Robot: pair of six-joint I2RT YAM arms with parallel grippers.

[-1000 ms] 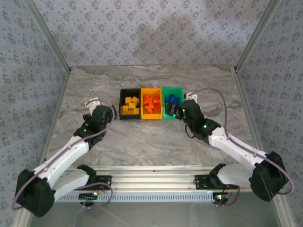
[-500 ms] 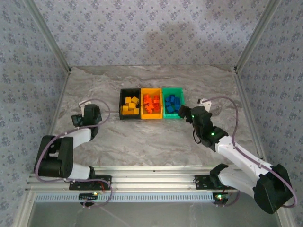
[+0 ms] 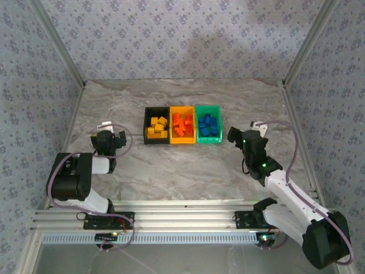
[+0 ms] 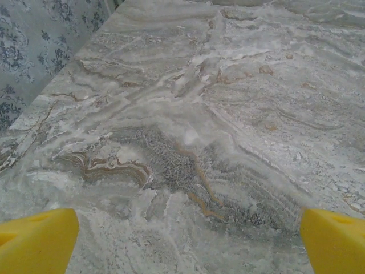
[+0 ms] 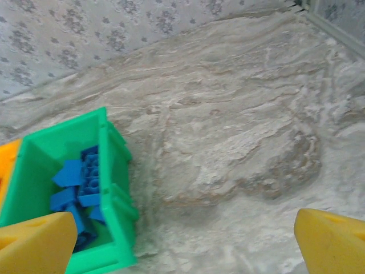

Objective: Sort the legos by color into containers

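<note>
Three bins stand in a row with their walls touching, toward 12 o'clock of the table (image 3: pixel 182 168) centre. From 9 to 3 o'clock they are the black bin (image 3: pixel 156 142), the orange bin (image 3: pixel 182 142) and the green bin (image 3: pixel 208 140).

Contents:
- The black bin holds the yellow legos (image 3: pixel 157 127).
- The orange bin holds the red legos (image 3: pixel 182 125).
- The green bin holds the blue legos (image 3: pixel 207 125).

No brick lies loose on the visible marble.

Left gripper (image 3: pixel 114 140): it sits near the table surface at 8 o'clock of the black bin, apart from it. In the left wrist view its yellow fingers (image 4: pixel 34 240) are spread wide (one tip at each lower corner), with bare marble between them and nothing held.

Right gripper (image 3: pixel 235 136): it sits at 4 o'clock of the green bin, just beside it and not touching. In the right wrist view its fingers (image 5: pixel 333 240) are likewise spread wide and empty. The green bin lies at 8 o'clock in that view with the blue legos piled inside, and a sliver of the orange bin shows at 9 o'clock.
</note>
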